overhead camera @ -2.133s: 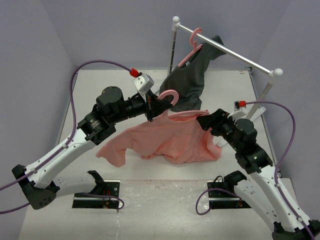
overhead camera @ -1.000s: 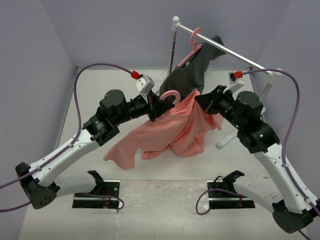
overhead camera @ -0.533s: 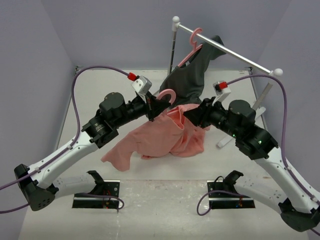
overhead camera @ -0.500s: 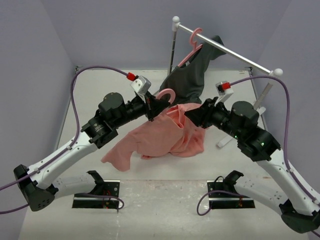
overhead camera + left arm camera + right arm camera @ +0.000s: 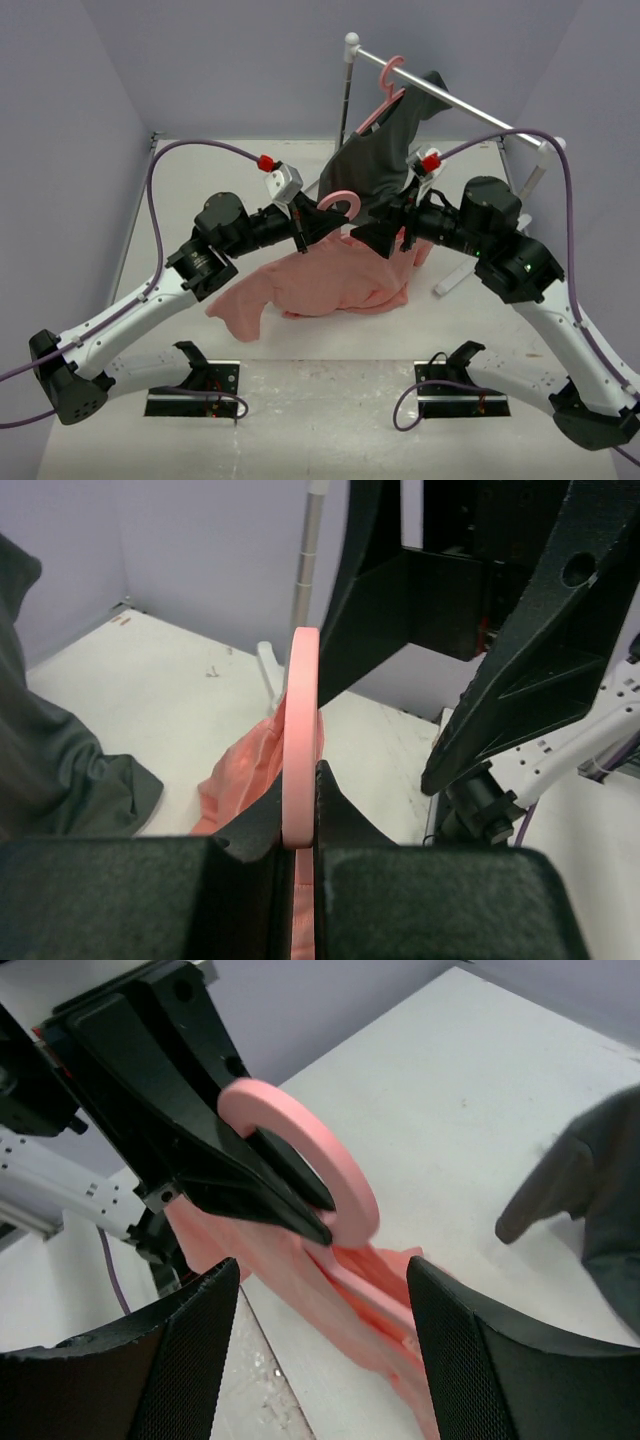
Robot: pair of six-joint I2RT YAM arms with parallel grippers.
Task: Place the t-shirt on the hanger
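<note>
Seen from above, two robot arms meet over the middle of a white worktop [image 5: 200, 190]. The left claw [image 5: 303, 222] is clamped tight on the neck of the pink hanger [image 5: 340, 198], holding it up off the surface with the curved hook upright. The hook shows, and part of the neck and shoulder below the claw; the rest is hidden by the claw and by cloth. The salmon-pink t-shirt [image 5: 320, 285] hangs in folds from just below the hook, and its lower part spreads in a crumpled heap on the worktop, one sleeve trailing towards the left arm. The right claw [image 5: 380, 238] sits just beside the hook on the opposite side, its two fingers spread wide and holding nothing. Behind them, a dark grey garment [image 5: 375, 155] hangs from a second pink hanger [image 5: 388, 75] on a white rail [image 5: 470, 108]
</note>
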